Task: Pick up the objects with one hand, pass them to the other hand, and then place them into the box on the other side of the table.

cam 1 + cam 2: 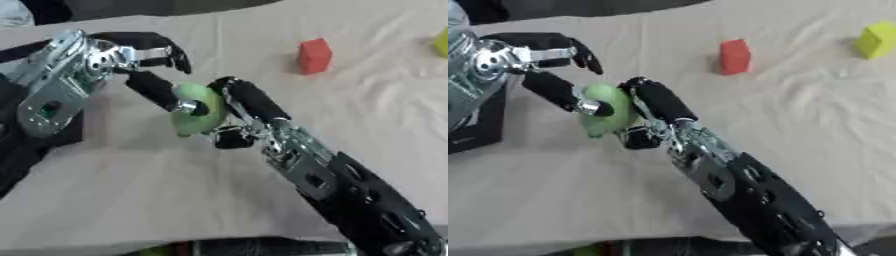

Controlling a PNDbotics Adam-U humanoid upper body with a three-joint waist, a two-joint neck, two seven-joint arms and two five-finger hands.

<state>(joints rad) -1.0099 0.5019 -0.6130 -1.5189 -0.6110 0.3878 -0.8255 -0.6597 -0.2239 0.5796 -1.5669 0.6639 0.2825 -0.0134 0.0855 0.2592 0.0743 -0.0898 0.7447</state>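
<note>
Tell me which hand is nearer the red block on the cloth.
Right. The right hand holds the round green object at mid-table, with the red block beyond it to the right. The left hand is farther left, also touching the green object.

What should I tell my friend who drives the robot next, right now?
Right hand: fingers curled round the green object, held above the table.
Left hand: its thumb touches the green object, other fingers curled above it; the handover is under way.
Red block and yellow block wait on the cloth-covered table.
A dark box shows at the left edge.
Left to do: finish the pass, drop the green object in the box, then the blocks.
</note>
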